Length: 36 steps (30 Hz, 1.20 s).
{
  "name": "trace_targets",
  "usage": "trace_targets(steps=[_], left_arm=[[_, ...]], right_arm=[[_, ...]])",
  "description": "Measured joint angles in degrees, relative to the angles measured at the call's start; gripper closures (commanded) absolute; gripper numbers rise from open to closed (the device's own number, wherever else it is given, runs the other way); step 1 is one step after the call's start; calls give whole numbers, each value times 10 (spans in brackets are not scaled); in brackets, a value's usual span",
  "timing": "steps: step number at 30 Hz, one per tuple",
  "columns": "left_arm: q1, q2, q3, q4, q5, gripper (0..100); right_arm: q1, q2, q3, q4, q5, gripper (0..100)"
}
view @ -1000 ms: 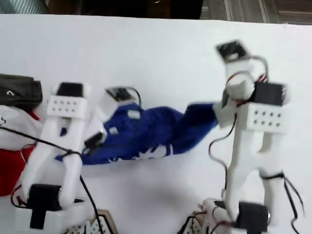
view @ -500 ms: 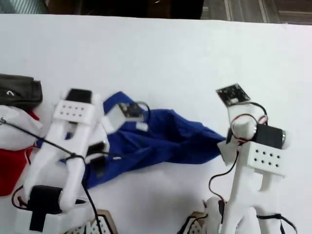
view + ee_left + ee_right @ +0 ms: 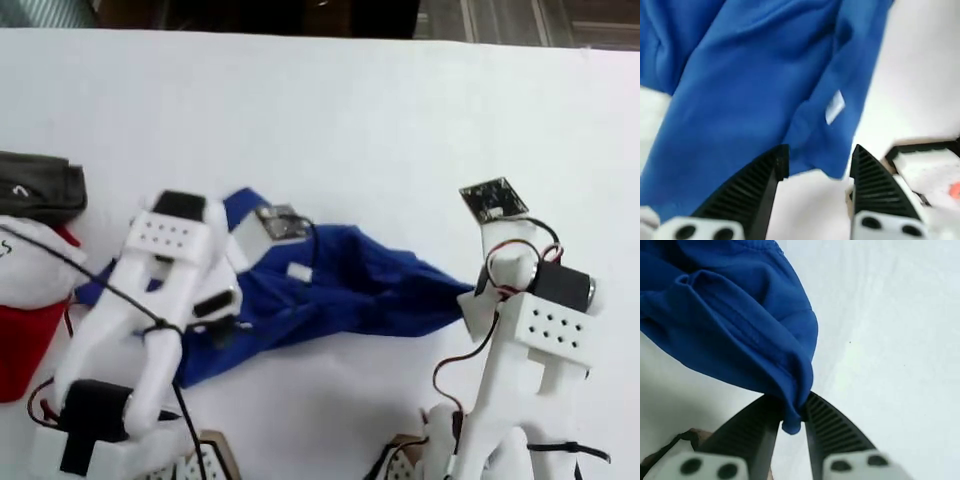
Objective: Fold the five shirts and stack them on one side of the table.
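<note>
A blue shirt [image 3: 340,285] lies bunched across the middle of the white table [image 3: 330,110]. My right gripper [image 3: 468,305] sits at the shirt's right end. In the right wrist view my right gripper [image 3: 794,405] is shut on a pinched fold of the blue shirt [image 3: 730,330]. My left gripper [image 3: 215,312] hovers over the shirt's left part. In the left wrist view my left gripper [image 3: 819,152] is open, its jaws on either side of a hem of the blue shirt [image 3: 740,90], which carries a small white label [image 3: 835,107].
At the table's left edge lie a folded dark shirt [image 3: 40,187], a white shirt [image 3: 30,265] and a red shirt [image 3: 20,345]. The far half of the table and its right side are bare white surface. Both arm bases stand at the near edge.
My right gripper has pulled back toward the near edge, dragging the shirt's right end with it. My left arm has shifted right over the shirt, which has bunched and slid.
</note>
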Motion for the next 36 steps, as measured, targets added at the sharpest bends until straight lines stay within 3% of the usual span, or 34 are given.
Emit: trace_targets(steps=[4,17,19,22,26,33,36], left_arm=[[-1,0,63,-84,4,782],[3,0,95,-103,5,784],[3,0,105,-110,5,832],[3,0,110,-113,5,987],[3,0,110,-113,5,975],[-58,0,-19,-45,5,974],[-82,0,-106,3,5,974]], right_arm=[[2,0,0,0,0,978],[2,0,0,0,1,978],[2,0,0,0,1,978],[2,0,0,0,1,978],[2,0,3,-5,1,978],[4,0,8,-84,-1,978],[4,0,-4,-111,-45,978]])
